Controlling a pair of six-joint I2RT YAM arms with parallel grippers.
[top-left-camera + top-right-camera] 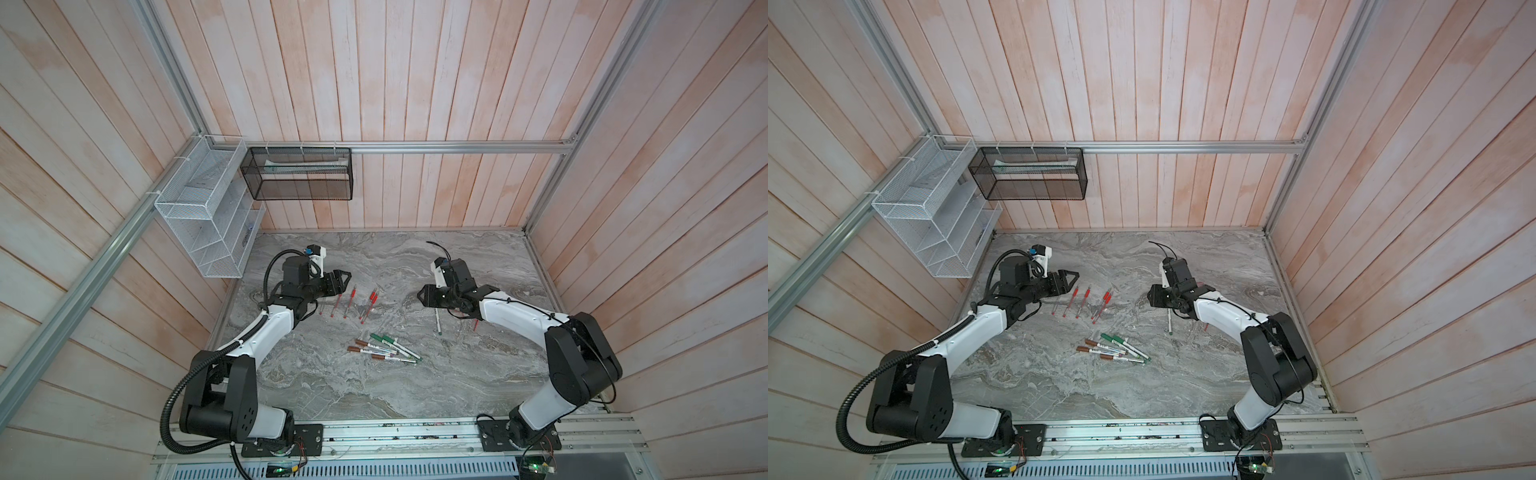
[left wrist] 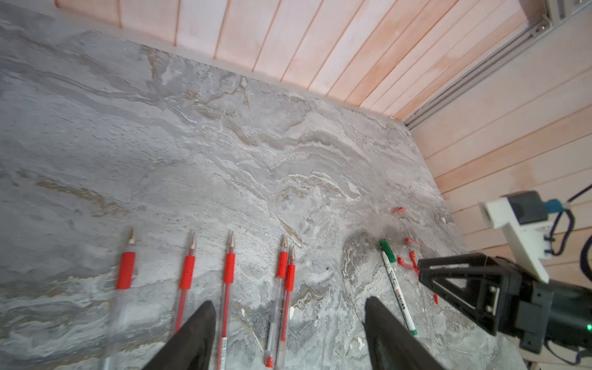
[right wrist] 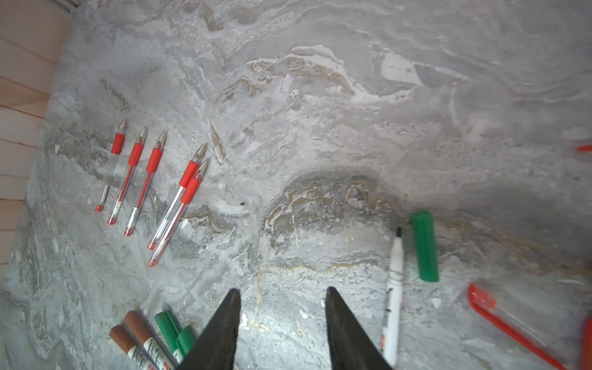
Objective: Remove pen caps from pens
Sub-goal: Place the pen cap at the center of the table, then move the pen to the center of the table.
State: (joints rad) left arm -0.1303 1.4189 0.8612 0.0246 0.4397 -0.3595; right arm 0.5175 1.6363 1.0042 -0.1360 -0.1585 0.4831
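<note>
Marker (image 3: 394, 288) and green cap (image 3: 425, 246) lie just beside right end effector (image 3: 282, 290).

Five red pens (image 3: 153, 160) uncapped, in row; uncapped white marker (image 3: 394, 288) just beside green cap (image 3: 425, 246); capped markers (image 1: 388, 341) clustered.

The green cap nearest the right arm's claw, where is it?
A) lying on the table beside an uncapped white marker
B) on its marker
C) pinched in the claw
A: the green cap lies loose beside the bare-tipped white marker, and the right gripper is open and empty.
</note>
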